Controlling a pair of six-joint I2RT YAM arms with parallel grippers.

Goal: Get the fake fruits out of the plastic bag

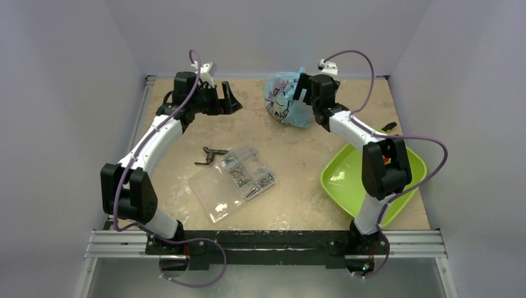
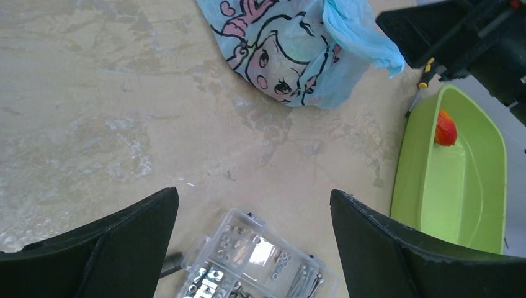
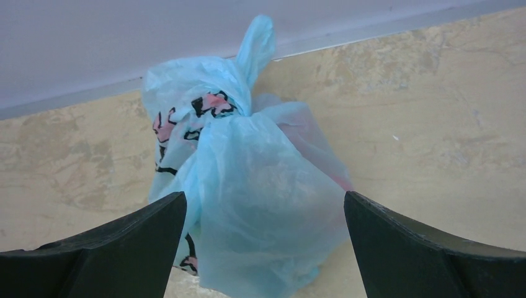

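Crinkly light-blue printed plastic bag (image 3: 236, 155): bunched shut, contents hidden.
Right claw (image 3: 263, 198): wide, framing the bag for a grasp.
Left claw (image 2: 254, 194): wide, empty.

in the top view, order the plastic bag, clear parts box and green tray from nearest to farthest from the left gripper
1. plastic bag, just right of the left gripper, by the far wall
2. clear parts box, mid-table, nearer the arm bases
3. green tray, across the table on the right

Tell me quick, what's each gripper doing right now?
Left gripper: open, holding nothing.
Right gripper: open, facing the plastic bag, not gripping it.
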